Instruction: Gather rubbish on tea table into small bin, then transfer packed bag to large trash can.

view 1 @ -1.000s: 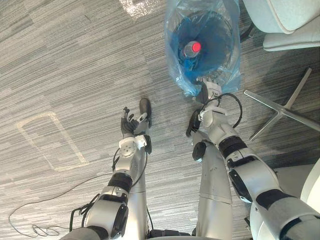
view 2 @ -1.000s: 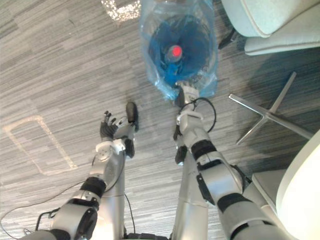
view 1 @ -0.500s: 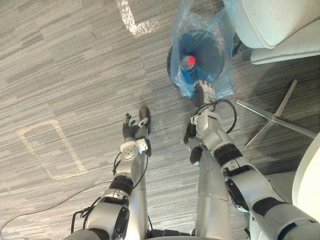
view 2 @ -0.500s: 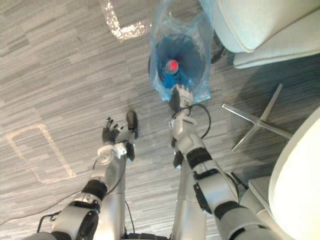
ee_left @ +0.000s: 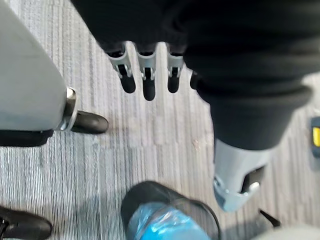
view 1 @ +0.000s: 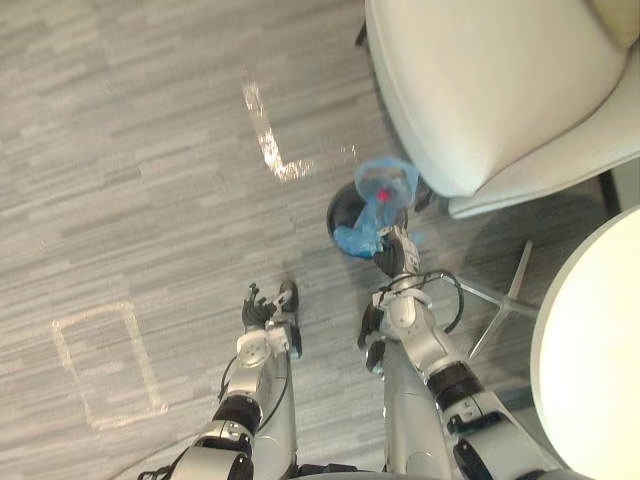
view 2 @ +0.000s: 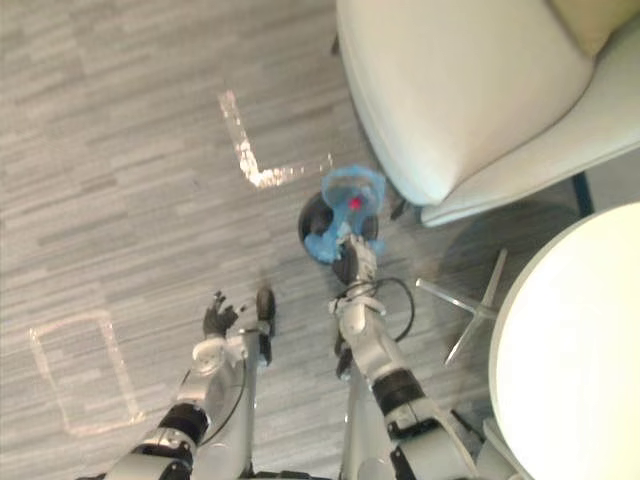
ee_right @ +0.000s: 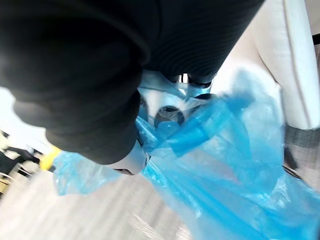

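A blue plastic bag (view 1: 381,190) with a red-capped bottle (view 1: 383,193) inside stands in the small black bin (view 1: 343,213) on the floor, beside the armchair. My right hand (view 1: 391,256) reaches to the bag's near edge. In the right wrist view its fingers (ee_right: 192,80) and thumb (ee_right: 127,157) are curled on the crumpled blue film (ee_right: 210,150). My left hand (view 1: 260,308) hangs over the bare floor to the left of the bin, fingers (ee_left: 145,75) straight and holding nothing. The bin with its blue liner (ee_left: 167,217) lies beyond the left hand.
A white armchair (view 1: 490,90) stands right behind the bin, the round table's metal leg (view 1: 500,300) spreading over the floor on the right. A white round table (view 1: 595,350) fills the right side. Tape marks (view 1: 270,145) lie on the grey carpet to the left.
The whole picture has shifted and widened as the camera moved, bringing the armchair and round table into sight. My right hand has closed on the bag; the left hand stays open.
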`<state>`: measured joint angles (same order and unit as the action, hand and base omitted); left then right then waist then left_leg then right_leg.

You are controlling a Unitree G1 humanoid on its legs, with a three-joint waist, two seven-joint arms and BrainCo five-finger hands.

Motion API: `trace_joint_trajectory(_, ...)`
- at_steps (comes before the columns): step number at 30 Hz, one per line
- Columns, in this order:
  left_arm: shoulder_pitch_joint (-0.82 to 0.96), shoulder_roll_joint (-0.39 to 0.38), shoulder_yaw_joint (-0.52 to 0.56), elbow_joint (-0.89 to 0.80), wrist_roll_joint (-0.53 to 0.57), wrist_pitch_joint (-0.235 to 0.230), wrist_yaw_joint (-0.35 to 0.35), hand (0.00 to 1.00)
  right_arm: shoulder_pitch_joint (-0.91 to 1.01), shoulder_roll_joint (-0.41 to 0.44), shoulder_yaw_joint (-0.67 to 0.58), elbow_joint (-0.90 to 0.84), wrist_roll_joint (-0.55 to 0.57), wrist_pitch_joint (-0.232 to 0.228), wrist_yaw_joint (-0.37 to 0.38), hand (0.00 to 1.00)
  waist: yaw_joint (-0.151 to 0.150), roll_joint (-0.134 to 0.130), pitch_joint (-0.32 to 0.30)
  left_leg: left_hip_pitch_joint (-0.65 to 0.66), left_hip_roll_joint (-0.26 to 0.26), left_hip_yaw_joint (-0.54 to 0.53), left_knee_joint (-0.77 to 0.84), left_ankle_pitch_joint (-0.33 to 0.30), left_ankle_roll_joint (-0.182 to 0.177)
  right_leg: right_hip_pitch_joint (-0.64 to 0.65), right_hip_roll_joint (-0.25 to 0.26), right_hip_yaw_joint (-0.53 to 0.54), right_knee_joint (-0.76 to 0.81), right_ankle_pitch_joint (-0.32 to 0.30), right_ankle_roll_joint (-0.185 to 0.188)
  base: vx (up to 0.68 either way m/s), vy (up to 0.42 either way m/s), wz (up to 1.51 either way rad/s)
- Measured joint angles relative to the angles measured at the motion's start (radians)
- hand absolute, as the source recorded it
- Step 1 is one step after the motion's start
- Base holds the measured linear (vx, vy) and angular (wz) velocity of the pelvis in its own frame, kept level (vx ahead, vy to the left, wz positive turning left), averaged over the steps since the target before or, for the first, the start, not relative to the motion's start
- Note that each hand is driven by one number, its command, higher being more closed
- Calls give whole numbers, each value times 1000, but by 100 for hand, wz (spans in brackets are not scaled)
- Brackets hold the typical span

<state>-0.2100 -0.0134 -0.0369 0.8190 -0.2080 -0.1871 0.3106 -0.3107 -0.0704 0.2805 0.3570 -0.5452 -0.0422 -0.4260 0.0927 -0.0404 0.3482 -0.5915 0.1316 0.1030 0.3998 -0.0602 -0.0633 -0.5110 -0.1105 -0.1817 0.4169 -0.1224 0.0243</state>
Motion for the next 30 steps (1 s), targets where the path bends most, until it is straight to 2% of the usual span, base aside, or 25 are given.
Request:
trace_joint_trajectory(2, 43, 6, -32, 27, 35, 7, -17, 0, 67, 26, 12, -44, 2, -13, 25, 100, -7, -23, -49, 80, -6, 5, -55, 4, -6, 79, 3, -3, -58, 5, 7, 110, -24, 2)
trace_joint_trajectory(3, 48, 7, -37, 32, 40, 8, -19, 0, 77, 29, 15, -51, 2, -15, 29, 100, -7, -26, -56, 90, -6, 5, -63, 5, -7, 90, 4, -3, -66, 6, 8, 117, -23, -2)
trace_joint_trajectory(5, 84, 24, -82, 77, 73, 17, -32, 0, 131, 31, 49, -71, 4, -38, 60, 100, -16, -42, -108, 160, -15, 8, -129, 27, -16, 158, 8, -1, -138, 25, 14, 126, -14, 0)
trace_joint_trajectory(9, 105, 40, -108, 118, 107, 28, -41, 0, 141, 30, 69, -68, 5, -58, 106, 100, -35, -42, -136, 251, -25, 23, -228, 61, -15, 245, 19, 13, -249, 75, 25, 112, 13, -9)
trace_joint_trajectory(15, 131, 91, -125, 126, 163, 29, -58, 0, 194, 26, 79, -94, 14, -72, 158, 100, -44, -42, -177, 369, -40, 32, -334, 99, -17, 339, 25, 28, -319, 99, 32, 34, 8, -7)
trace_joint_trajectory(19, 145, 117, -160, 113, 209, 29, -58, 0, 202, 25, 100, -134, 38, -100, 190, 100, -51, -40, -199, 452, -49, 47, -453, 159, -15, 368, 30, 48, -347, 119, 34, -47, 22, -12)
trace_joint_trajectory(22, 157, 120, -190, 49, 226, 29, -58, 0, 198, 20, 99, -157, 43, -110, 193, 100, -55, -39, -202, 478, -55, 46, -503, 185, -9, 374, 30, 53, -356, 128, 37, -65, 36, -2)
trace_joint_trajectory(25, 184, 148, -255, -139, 241, 26, -55, 0, 194, 17, 110, -157, 55, -113, 201, 100, -56, -38, -205, 487, -61, 44, -503, 185, -10, 400, 22, 55, -391, 142, 55, -57, 55, 2)
trace_joint_trajectory(30, 205, 170, -308, -385, 268, 11, -41, 0, 192, -37, 168, -230, 94, -132, 219, 100, -54, -28, -227, 488, -69, 44, -509, 180, -4, 406, 19, 77, -406, 144, 57, -18, 39, -1)
